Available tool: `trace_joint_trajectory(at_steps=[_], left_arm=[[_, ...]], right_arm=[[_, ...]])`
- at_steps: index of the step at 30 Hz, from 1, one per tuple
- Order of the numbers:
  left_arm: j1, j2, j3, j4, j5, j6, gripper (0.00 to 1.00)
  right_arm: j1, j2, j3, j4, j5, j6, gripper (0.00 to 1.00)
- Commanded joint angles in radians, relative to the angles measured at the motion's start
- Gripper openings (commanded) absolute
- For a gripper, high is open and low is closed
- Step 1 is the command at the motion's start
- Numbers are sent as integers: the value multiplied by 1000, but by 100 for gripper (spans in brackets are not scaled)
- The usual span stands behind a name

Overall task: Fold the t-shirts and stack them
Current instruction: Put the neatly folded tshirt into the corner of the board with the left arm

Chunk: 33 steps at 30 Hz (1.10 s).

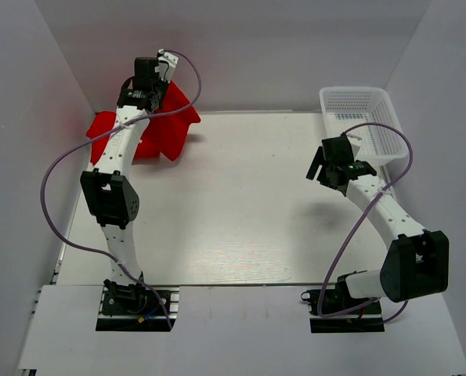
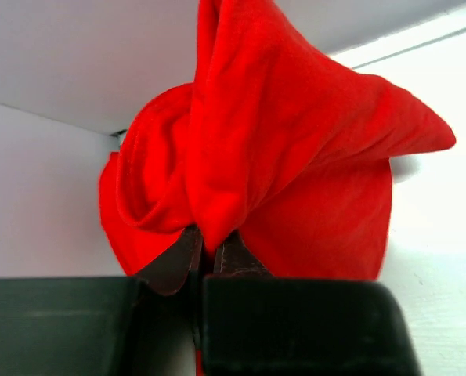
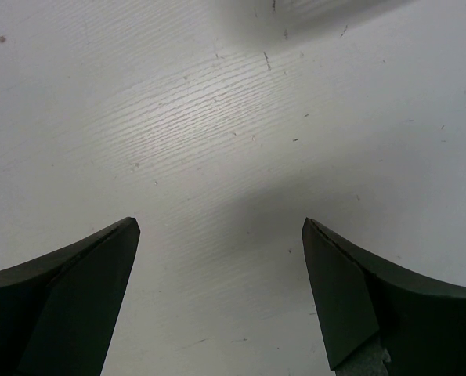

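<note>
A bright red t-shirt [image 1: 164,125] hangs bunched at the far left corner of the table, partly behind my left arm. My left gripper [image 1: 156,92] is shut on a fold of it and holds it up. In the left wrist view the red t-shirt [image 2: 295,149] rises from the pinched jaws of the left gripper [image 2: 211,243] in a crumpled mass. My right gripper [image 1: 320,169] is open and empty above bare table at the right. In the right wrist view the right gripper [image 3: 221,227] shows only white tabletop between its two dark fingers.
A white plastic mesh basket [image 1: 361,117] stands at the far right corner, just beyond my right gripper. White walls close the back and both sides. The white table [image 1: 240,204] runs between the two arms. Purple cables loop from both arms.
</note>
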Motion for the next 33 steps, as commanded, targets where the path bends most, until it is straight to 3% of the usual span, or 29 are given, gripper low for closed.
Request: trace_joint_trajectory(at_steps=[1,25,33], left_arm=[[11,-31,66,39,-41,-11,0],[150,56,69,102,-125,-59,0],[204,98,80,102,-214,-88,0]], right_arm=[[-1,7,39,-9,20,2,90],[4,111,177,-36,-2,-18,90],[4,135,207,-43,14,-21,90]])
